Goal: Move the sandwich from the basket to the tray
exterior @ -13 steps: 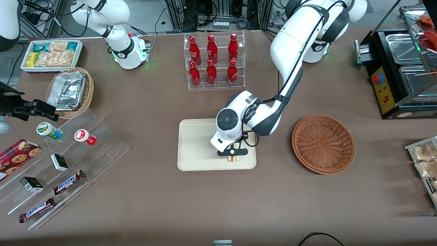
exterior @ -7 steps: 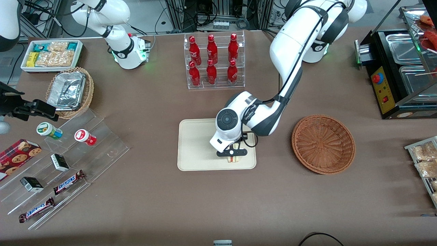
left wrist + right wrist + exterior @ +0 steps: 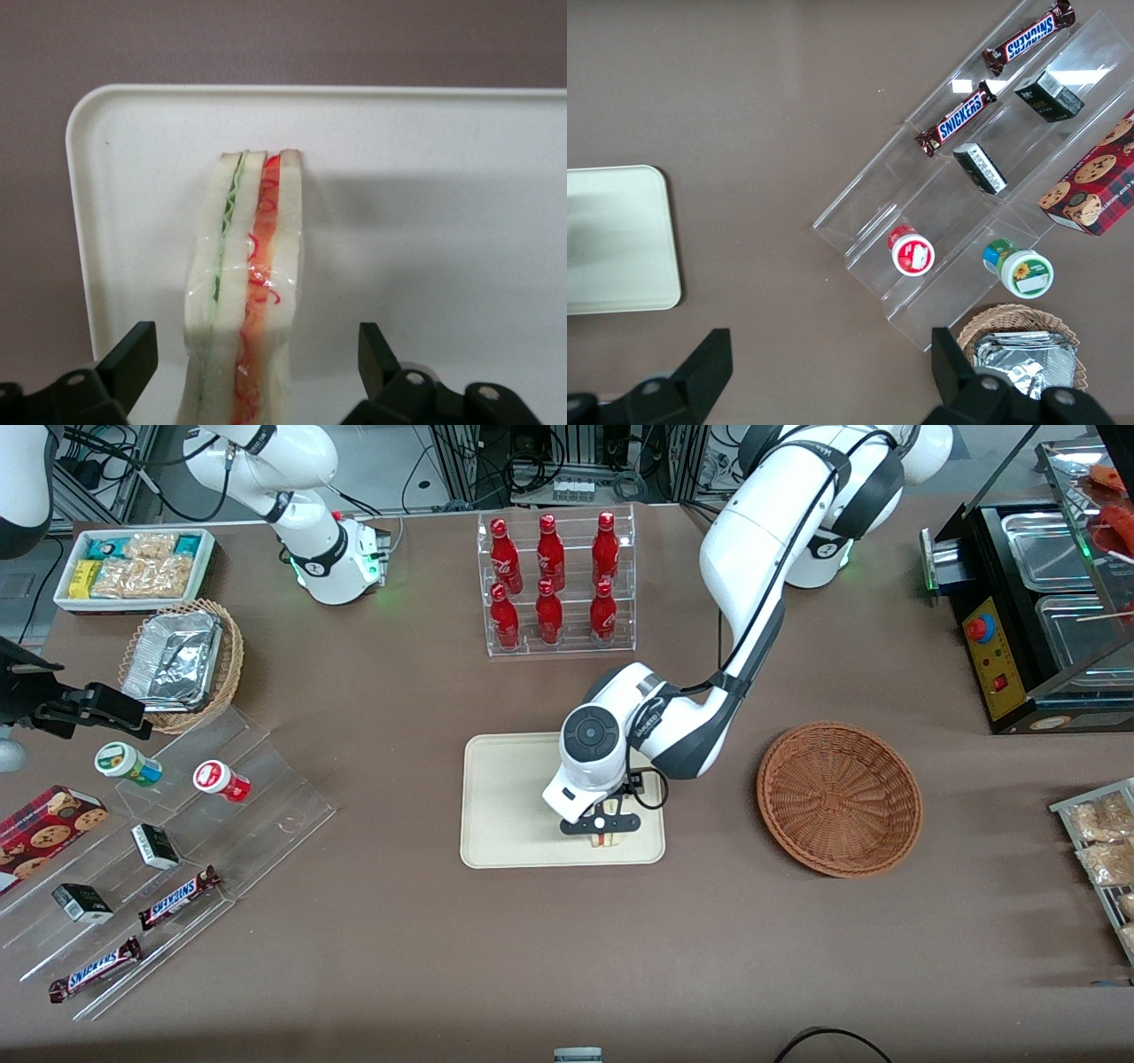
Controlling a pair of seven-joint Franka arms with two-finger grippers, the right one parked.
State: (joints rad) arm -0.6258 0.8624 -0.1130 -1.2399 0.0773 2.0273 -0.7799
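Note:
The sandwich [image 3: 606,841] stands on its edge on the cream tray [image 3: 505,806], near the tray's corner nearest the front camera and the basket. In the left wrist view the sandwich [image 3: 244,292] shows white bread with green and red filling. My left gripper [image 3: 602,825] hovers just above it, open, with a finger [image 3: 133,354] on each side and a clear gap to the bread. The reddish-brown basket [image 3: 838,797] sits empty beside the tray, toward the working arm's end.
A clear rack of red bottles [image 3: 554,584] stands farther from the camera than the tray. A clear stepped shelf with snacks [image 3: 177,850] and a tan basket with foil trays [image 3: 182,660] lie toward the parked arm's end. A black food warmer [image 3: 1036,602] stands at the working arm's end.
My gripper has risen slightly off the sandwich, which stays standing on the tray. Little else has moved.

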